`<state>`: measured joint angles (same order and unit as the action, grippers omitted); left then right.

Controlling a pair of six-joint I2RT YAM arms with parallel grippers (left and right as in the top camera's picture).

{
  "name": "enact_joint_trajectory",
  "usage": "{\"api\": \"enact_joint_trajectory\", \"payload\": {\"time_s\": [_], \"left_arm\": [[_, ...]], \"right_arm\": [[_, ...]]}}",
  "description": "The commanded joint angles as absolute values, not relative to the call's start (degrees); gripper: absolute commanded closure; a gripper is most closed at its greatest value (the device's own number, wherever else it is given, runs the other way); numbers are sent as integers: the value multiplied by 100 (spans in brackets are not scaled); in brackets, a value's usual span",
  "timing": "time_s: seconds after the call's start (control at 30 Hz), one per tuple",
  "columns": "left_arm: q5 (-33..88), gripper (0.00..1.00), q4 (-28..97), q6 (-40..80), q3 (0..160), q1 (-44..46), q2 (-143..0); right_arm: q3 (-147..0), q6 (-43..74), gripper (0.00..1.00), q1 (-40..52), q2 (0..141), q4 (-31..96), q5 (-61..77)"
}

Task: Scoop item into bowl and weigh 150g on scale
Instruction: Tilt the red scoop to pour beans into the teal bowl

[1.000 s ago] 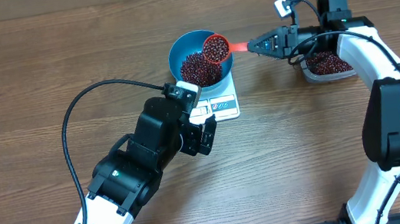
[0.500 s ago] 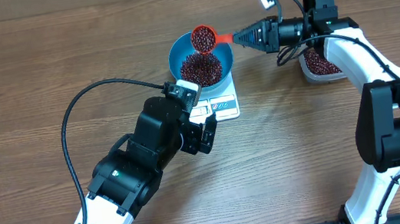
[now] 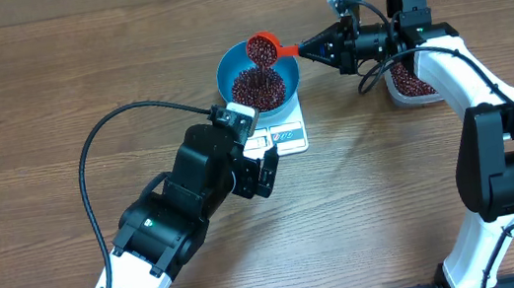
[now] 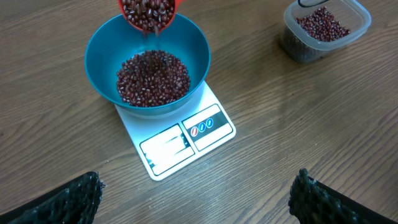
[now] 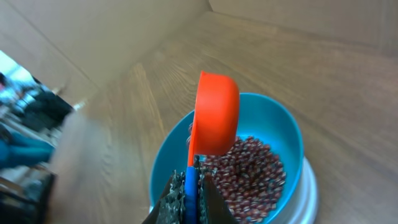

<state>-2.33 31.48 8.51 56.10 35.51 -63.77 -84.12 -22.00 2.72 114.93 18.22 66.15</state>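
The blue bowl (image 3: 285, 66) stands on the white scale (image 3: 288, 136) and holds a heap of dark red beans (image 3: 258, 88). My right gripper (image 3: 309, 50) is shut on the handle of an orange scoop (image 3: 262, 50), tipped over the bowl's far rim with beans spilling from it. In the right wrist view the scoop (image 5: 216, 118) stands on edge above the bowl (image 5: 287, 134). The left wrist view shows the bowl (image 4: 189, 43), the beans (image 4: 153, 78) and the scale (image 4: 180, 140). My left gripper (image 4: 193, 202) hangs open in front of the scale, holding nothing.
A clear plastic tub (image 3: 416, 85) with more beans sits on the wooden table to the right of the scale, under my right arm; in the left wrist view the tub (image 4: 323, 30) is at the upper right. A black cable (image 3: 97, 135) loops left of my left arm.
My right gripper has carried the filled scoop from level above the bowl's right side up to the far rim and rolled it on edge, so beans are falling into the bowl. The left arm is still.
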Motion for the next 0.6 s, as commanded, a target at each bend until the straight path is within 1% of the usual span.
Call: {"api": "enact_joint_trajectory", "payload": {"time_s": [0.0, 0.17, 0.57], "left_arm": [[-193, 1, 3122, 725, 5561, 3527, -6364], [-209, 0, 3122, 725, 5561, 3527, -6364], [-211, 1, 3122, 725, 5561, 3527, -6364]], "right_arm": [[-8569, -3210, 96, 294, 11509, 1817, 6646], [-8569, -3817, 96, 294, 11509, 1837, 6646], [-8569, -4453, 97, 294, 11509, 1852, 6674]]}}
